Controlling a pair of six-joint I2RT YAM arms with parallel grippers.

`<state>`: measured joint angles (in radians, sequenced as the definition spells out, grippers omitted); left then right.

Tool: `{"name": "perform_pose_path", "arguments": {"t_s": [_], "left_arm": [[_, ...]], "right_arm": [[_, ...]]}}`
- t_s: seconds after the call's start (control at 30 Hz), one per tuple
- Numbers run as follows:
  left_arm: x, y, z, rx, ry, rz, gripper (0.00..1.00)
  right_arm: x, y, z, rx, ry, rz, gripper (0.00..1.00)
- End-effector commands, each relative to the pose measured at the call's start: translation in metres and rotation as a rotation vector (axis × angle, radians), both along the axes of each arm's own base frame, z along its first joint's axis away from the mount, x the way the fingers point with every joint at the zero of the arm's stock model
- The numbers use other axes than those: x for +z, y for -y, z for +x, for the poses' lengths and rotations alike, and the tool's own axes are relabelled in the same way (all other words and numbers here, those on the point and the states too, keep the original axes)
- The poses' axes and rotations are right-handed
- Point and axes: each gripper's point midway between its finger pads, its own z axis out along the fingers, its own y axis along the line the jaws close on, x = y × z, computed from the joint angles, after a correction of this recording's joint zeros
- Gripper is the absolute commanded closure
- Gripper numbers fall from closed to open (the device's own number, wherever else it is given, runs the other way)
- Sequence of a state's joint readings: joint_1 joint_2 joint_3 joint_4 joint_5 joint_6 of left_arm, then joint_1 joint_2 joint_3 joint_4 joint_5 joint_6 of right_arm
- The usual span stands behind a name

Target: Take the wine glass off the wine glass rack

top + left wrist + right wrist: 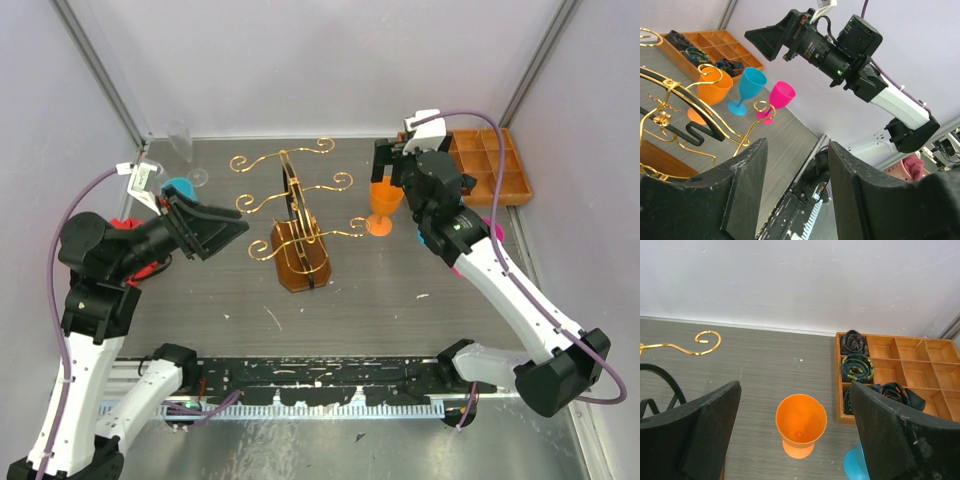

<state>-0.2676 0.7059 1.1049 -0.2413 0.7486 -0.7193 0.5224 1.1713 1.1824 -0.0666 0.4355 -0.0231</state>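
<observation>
Hovering over the orange wine glass [801, 421] that stands upright on the worktop [400, 290] just beside the wine glass rack [300, 262], the right jaws gape wide and empty (left jaws half open, empty too), so a careless sideways swing could topple it.

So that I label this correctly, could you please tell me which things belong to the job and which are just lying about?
Job: wine glass rack; orange wine glass standing beside it; open right pincer above it.
Lying about: blue glass; pink glass; clear glass; wooden tray.
</observation>
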Motion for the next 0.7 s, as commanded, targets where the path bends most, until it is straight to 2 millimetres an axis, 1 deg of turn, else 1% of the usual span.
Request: {"name": "perform_pose_path", "arguments": {"t_s": [0.0,0.1,0.17,0.2,0.23,0.27,0.3,0.33,0.37,0.4,0.47,0.5,0.53,0.67], "left_arm": [[0.006,0.000,-0.003,-0.001,0.030,0.000,0.42],[0.006,-0.002,-0.005,0.002,0.033,0.005,0.42],[0.005,-0.002,-0.006,0.006,0.034,0.005,0.41],[0.004,-0.002,-0.006,0.009,0.034,0.005,0.41],[0.004,-0.003,-0.006,0.009,0.036,0.006,0.41],[0.003,-0.003,-0.005,0.009,0.038,0.010,0.41],[0.002,-0.002,-0.005,0.006,0.035,0.015,0.41],[0.000,-0.002,-0.004,0.004,0.030,0.018,0.41],[-0.001,-0.002,-0.003,0.004,0.025,0.018,0.41],[-0.001,-0.001,-0.003,0.002,0.023,0.018,0.41],[-0.001,-0.001,-0.005,0.000,0.025,0.017,0.41],[-0.001,-0.002,-0.006,0.003,0.028,0.017,0.41],[-0.001,-0.003,-0.007,0.006,0.028,0.020,0.41],[-0.004,-0.005,-0.011,0.012,0.024,0.026,0.41]], "right_arm": [[0.025,-0.009,-0.005,0.053,0.026,0.056,0.05],[0.023,-0.012,-0.004,0.061,0.009,0.049,0.06],[0.023,-0.014,-0.006,0.076,-0.005,0.054,0.11],[0.024,-0.015,-0.008,0.085,-0.010,0.060,0.16],[0.025,-0.020,-0.011,0.118,-0.014,0.057,0.33],[0.027,-0.024,-0.015,0.154,-0.016,0.049,0.45],[0.029,-0.026,-0.017,0.170,-0.015,0.061,0.64],[0.030,-0.029,-0.018,0.184,-0.014,0.067,0.85],[0.030,-0.031,-0.019,0.202,-0.020,0.066,0.97],[0.032,-0.032,-0.020,0.206,-0.021,0.071,0.99],[0.029,-0.034,-0.017,0.205,-0.040,0.063,0.99],[0.029,-0.040,-0.019,0.240,-0.045,0.064,0.99],[0.029,-0.041,-0.019,0.245,-0.050,0.067,0.99],[0.026,-0.040,-0.020,0.239,-0.061,0.077,0.99]]}}
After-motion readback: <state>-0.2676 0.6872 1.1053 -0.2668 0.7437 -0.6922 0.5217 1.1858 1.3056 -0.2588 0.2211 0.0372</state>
